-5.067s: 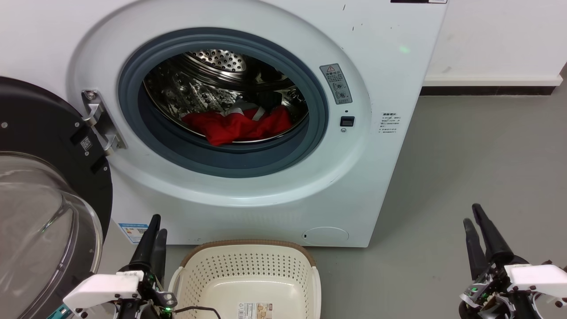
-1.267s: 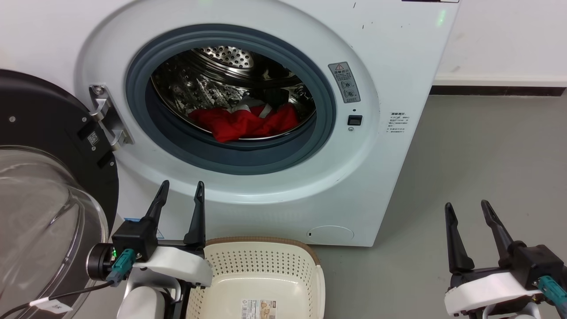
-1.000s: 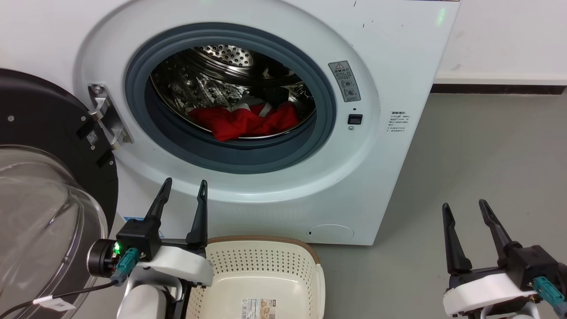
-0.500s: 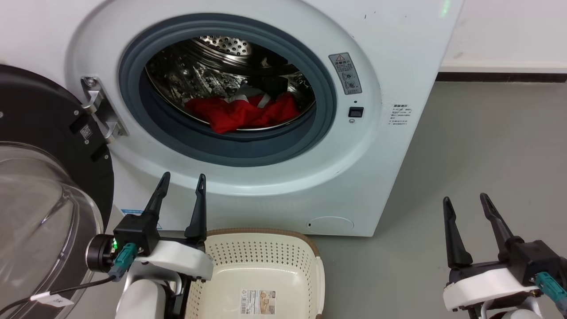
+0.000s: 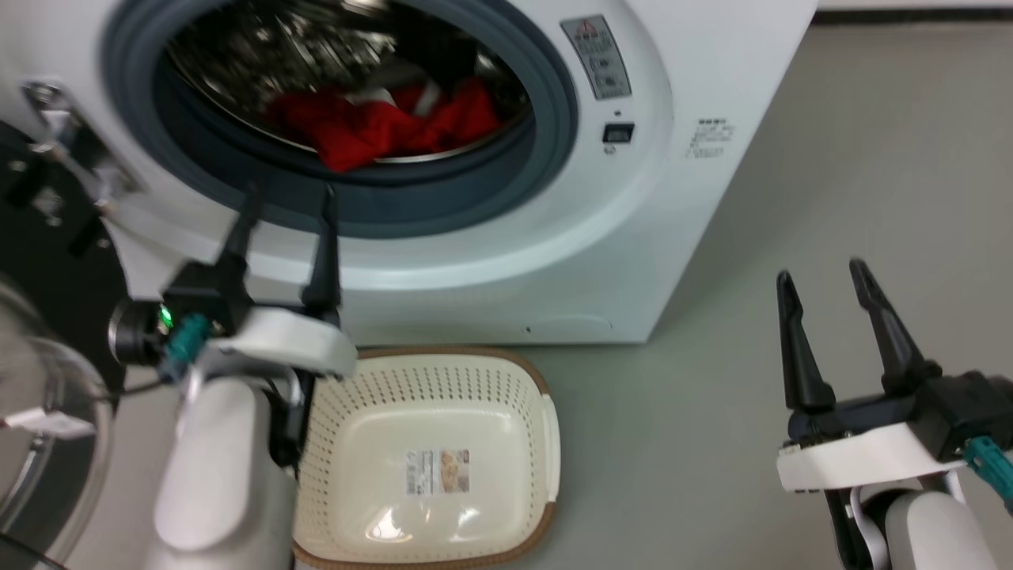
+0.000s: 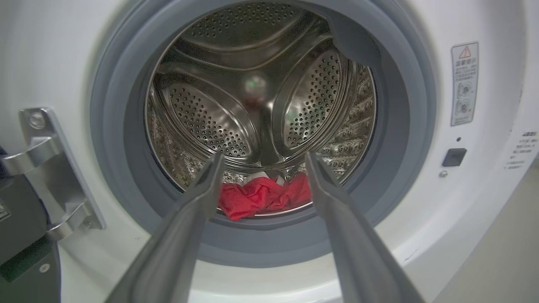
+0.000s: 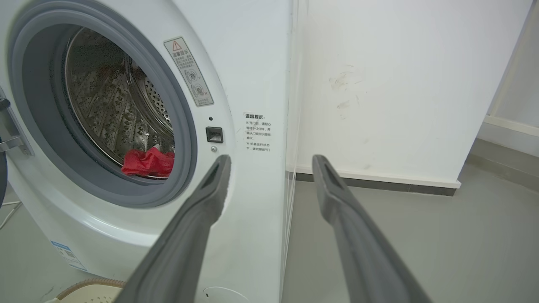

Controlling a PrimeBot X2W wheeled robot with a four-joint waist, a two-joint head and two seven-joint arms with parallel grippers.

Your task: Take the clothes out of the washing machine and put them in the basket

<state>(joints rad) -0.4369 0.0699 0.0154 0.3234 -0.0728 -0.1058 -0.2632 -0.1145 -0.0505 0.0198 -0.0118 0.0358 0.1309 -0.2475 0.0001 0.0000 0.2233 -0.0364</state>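
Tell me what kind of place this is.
Likely a laundry corner or mock-up: a front-loading washing machine with red clothes in its drum, a cream basket on the grey floor, a bare white wall.

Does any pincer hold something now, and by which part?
Nothing is held. The left pincer and the right pincer are open and empty; bright red fabric clothes lie untouched.

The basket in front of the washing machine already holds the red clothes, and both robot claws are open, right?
Not quite. The head view shows the red clothes lying inside the washing machine; the basket holds none. It does stand in front of the machine, and the left gripper and right gripper are both open.
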